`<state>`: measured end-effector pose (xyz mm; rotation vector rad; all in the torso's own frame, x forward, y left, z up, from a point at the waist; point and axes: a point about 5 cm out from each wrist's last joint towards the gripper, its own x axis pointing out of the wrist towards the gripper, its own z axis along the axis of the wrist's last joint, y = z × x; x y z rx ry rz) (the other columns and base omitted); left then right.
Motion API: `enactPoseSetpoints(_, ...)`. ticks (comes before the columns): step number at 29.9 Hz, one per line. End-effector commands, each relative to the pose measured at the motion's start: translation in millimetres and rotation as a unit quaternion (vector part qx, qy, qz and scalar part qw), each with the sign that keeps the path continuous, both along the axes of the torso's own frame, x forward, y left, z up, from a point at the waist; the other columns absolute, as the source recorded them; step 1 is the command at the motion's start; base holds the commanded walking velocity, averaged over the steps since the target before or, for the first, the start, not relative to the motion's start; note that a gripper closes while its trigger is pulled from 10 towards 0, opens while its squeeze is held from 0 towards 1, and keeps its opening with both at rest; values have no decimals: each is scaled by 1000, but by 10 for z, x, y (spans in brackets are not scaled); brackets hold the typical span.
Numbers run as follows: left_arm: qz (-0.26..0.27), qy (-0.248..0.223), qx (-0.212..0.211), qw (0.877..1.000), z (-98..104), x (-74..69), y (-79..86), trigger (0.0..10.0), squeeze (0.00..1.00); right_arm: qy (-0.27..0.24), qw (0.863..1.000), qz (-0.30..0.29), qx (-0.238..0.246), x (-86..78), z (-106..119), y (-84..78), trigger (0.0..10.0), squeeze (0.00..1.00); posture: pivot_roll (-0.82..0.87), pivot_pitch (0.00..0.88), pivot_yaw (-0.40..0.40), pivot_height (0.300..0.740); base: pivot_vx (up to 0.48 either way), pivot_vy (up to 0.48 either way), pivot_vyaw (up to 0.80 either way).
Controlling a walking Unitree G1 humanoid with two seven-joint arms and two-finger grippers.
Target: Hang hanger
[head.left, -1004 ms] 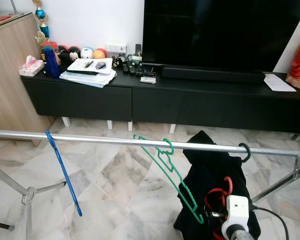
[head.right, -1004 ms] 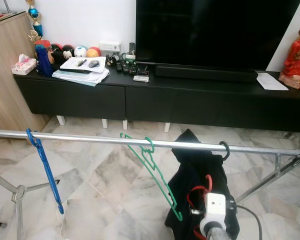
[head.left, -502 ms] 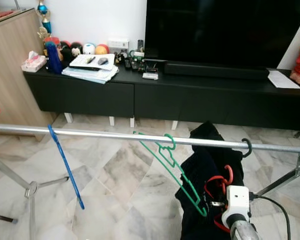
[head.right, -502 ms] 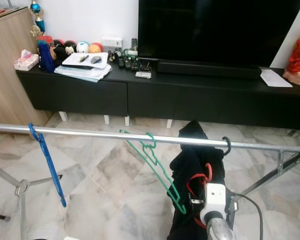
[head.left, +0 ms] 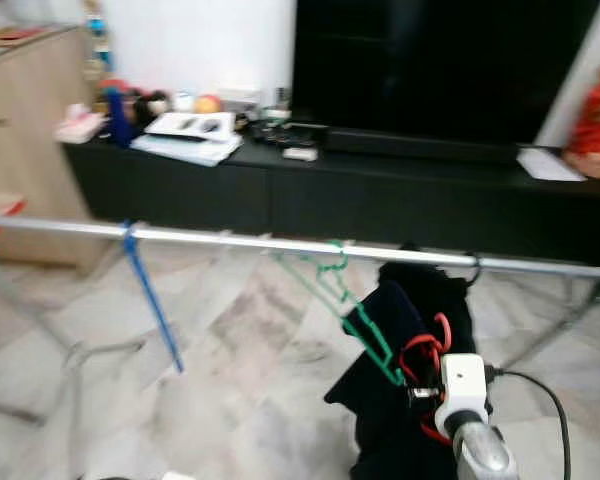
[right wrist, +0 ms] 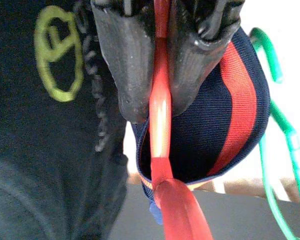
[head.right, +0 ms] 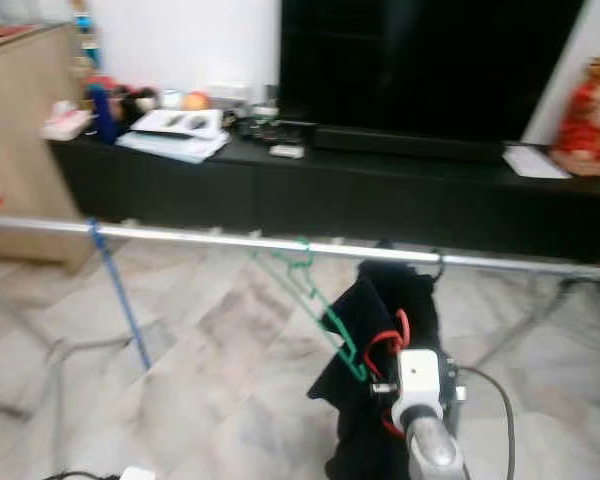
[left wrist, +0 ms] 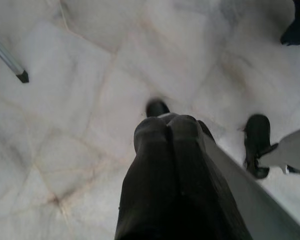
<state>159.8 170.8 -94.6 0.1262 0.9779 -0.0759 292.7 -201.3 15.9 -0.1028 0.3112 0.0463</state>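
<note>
Hangers (head.left: 360,322) on metal rail (head.left: 230,240)

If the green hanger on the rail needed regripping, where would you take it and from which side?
Probably by the long sloping arm of the green hanger, approached from the robot's side. Its hook sits on the metal rail and the arm slants down towards the robot, bare and thin enough for two fingers.

left end effector (left wrist: 167,127) closed, marble floor (left wrist: 80,100)
</note>
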Motion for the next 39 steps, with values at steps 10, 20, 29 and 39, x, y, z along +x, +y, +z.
enactPoseSetpoints(10,2,57,3,998,-107,-267,53,10000,0,-11,1000,-9,10,38,55,-3,10000,0,-41,12,-24,740,-270,0,0)
enactPoseSetpoints(20,-5,59,8,998,-106,-271,78,10000,0,-7,1000,-11,15,15,27,16,10000,0,-45,0,-12,740,-272,0,0)
enactPoseSetpoints(29,-11,60,10,998,-111,-289,78,10000,0,-6,1000,-9,15,11,23,26,10000,0,-42,0,-11,740,-271,0,0)
enactPoseSetpoints(39,-10,59,8,998,-110,-282,61,10000,0,-7,1000,1,17,35,35,86,10000,0,-39,0,-25,740,-271,0,0)
